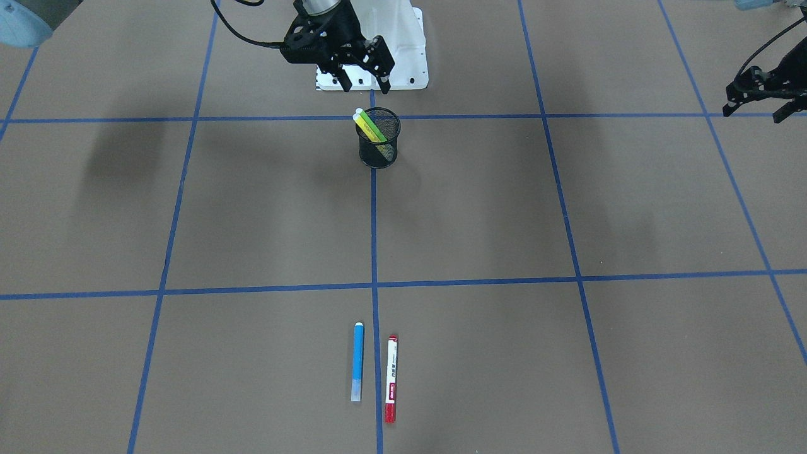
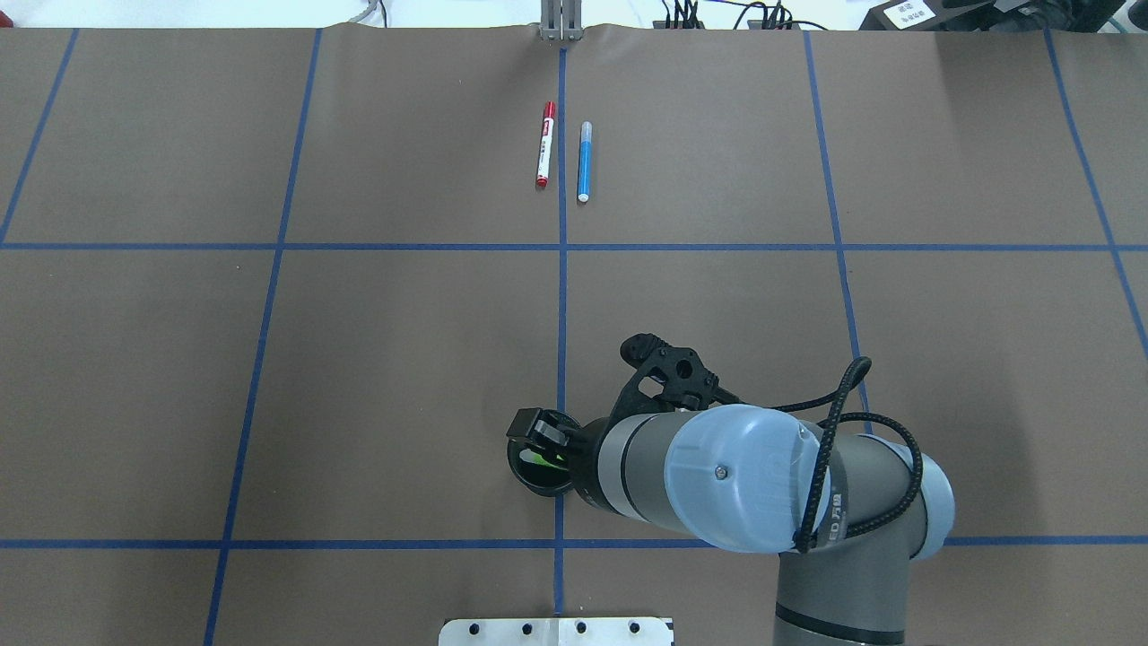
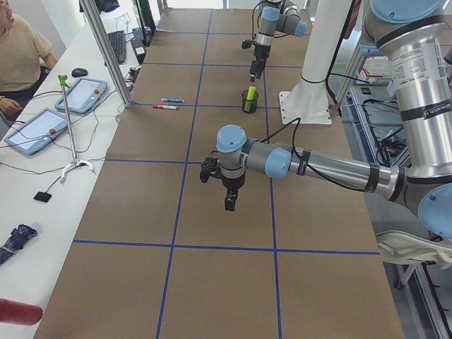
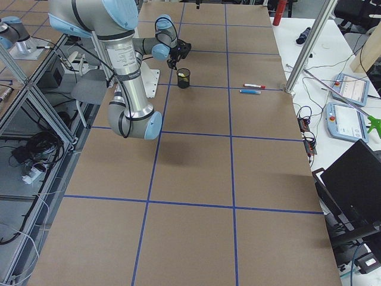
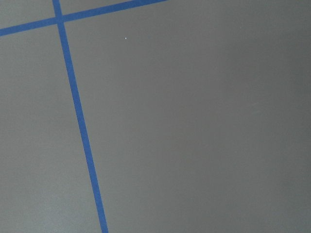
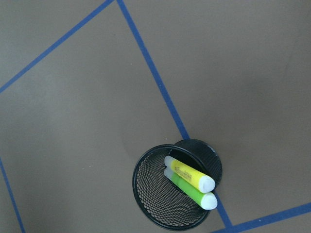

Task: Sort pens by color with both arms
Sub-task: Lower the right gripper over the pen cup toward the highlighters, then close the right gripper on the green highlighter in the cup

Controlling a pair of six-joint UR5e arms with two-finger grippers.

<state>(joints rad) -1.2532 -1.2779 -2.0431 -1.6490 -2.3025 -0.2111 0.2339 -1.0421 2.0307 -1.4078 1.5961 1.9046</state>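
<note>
A blue pen (image 1: 357,359) and a white-barrelled pen with red ends (image 1: 391,378) lie side by side on the brown table, far from the robot. A green highlighter (image 6: 187,190) and a yellow highlighter (image 6: 189,175) stand tilted in the black mesh cup (image 1: 378,148). My right gripper (image 1: 365,87) hovers just above and behind the cup, open and empty. My left gripper (image 1: 753,113) hangs open and empty over bare table far to the side. It also shows in the exterior left view (image 3: 226,191).
The white pedestal base (image 1: 406,57) stands right behind the cup. Blue tape lines (image 1: 373,239) divide the table into squares. In the exterior left view, a side desk with tablets (image 3: 81,95) and a seated person (image 3: 18,49) flank the far table edge.
</note>
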